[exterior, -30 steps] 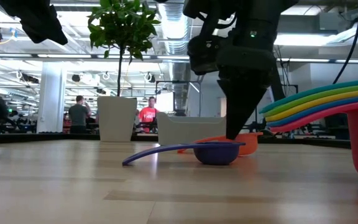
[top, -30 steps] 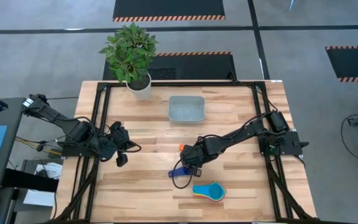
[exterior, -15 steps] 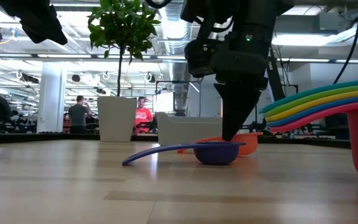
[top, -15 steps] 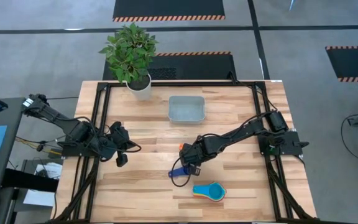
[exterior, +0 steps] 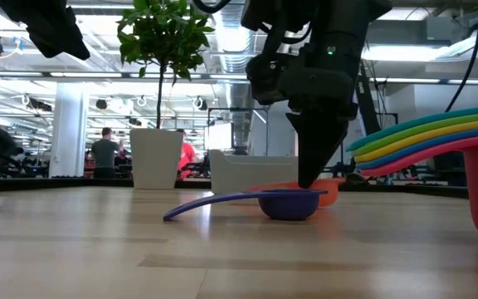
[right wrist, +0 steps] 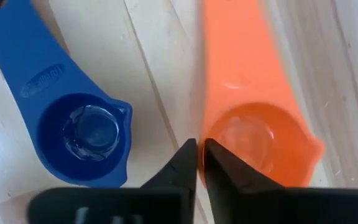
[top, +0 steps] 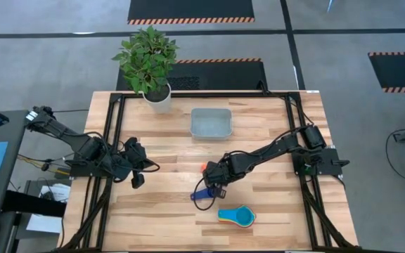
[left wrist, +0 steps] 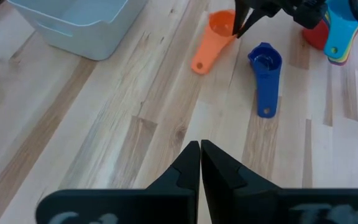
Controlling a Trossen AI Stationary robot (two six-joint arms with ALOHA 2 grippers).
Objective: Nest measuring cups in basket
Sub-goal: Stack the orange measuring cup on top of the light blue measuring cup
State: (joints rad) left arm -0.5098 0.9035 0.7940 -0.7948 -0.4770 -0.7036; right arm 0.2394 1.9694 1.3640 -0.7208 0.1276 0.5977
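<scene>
Right pincer (right wrist: 197,163) now pinching orange cup (right wrist: 253,134) rim

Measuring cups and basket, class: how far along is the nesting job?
Done: five cups sit nested in a stack on the table. In hand: the right tool pinches the orange cup's rim. Left: the dark blue cup lies loose, and the basket holds nothing.

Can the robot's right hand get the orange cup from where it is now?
Probably yes. The right hand is already down at the orange cup, its fingers pinched at the bowl's rim, and nothing lies between them. The dark blue cup sits beside it, apart, not blocking.
</scene>
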